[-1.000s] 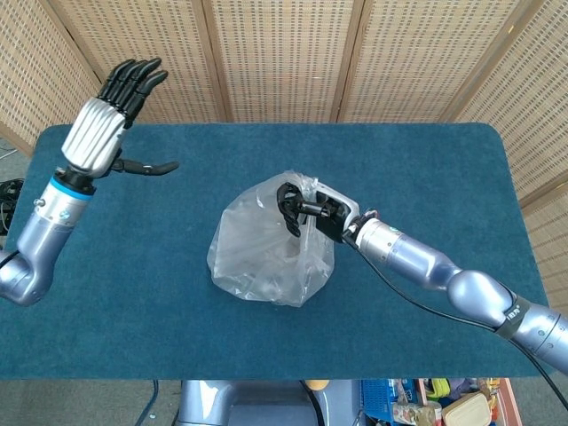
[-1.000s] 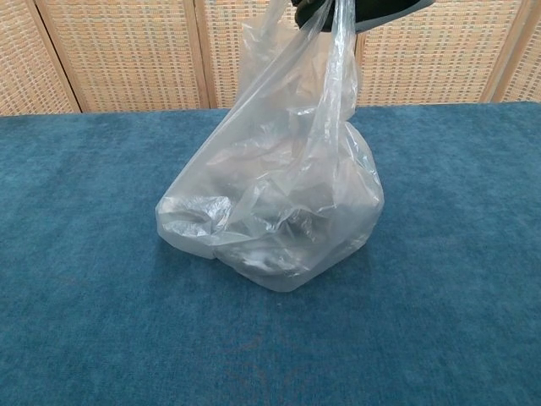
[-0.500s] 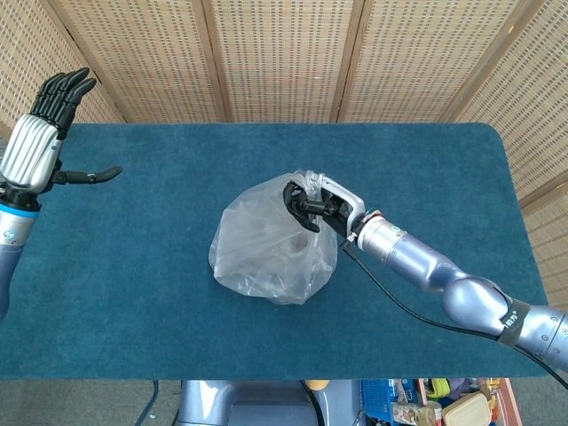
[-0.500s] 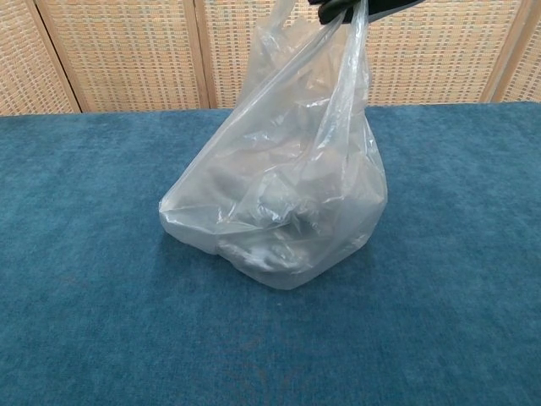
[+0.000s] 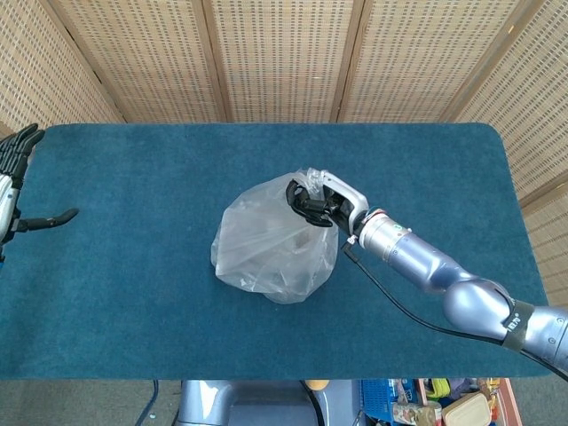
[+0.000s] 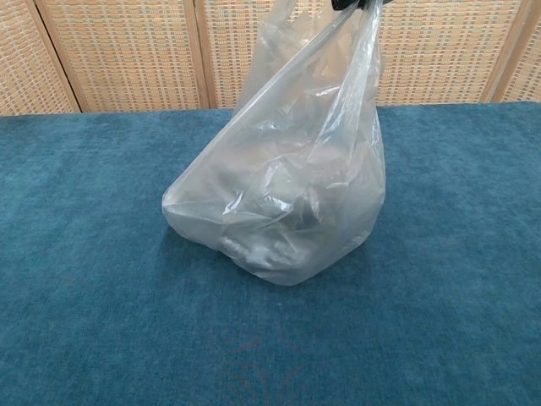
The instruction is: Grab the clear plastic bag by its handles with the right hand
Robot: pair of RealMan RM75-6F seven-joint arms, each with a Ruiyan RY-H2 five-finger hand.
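Your right hand (image 5: 312, 201) grips the handles (image 6: 359, 34) of the bag (image 5: 273, 247), which sits mid-table (image 5: 133, 293), pulled taut upward. Your left hand (image 5: 13, 191) hangs open at the table's left edge.

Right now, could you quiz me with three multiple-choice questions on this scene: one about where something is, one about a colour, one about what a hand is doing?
1. Where is the clear plastic bag?
A. Near the middle of the table
B. At the table's far left corner
C. On the floor

2. What colour is the table covering?
A. Red
B. Blue
C. White

3. What is the right hand doing?
A. Lying flat on the table
B. Pointing at the screen behind
C. Holding the bag by its handles

Answers: 1 A, the head view shows the bag close to the table's centre. 2 B, both views show a blue cloth. 3 C, the dark fingers are curled through the handles, which are drawn taut upward in the chest view.
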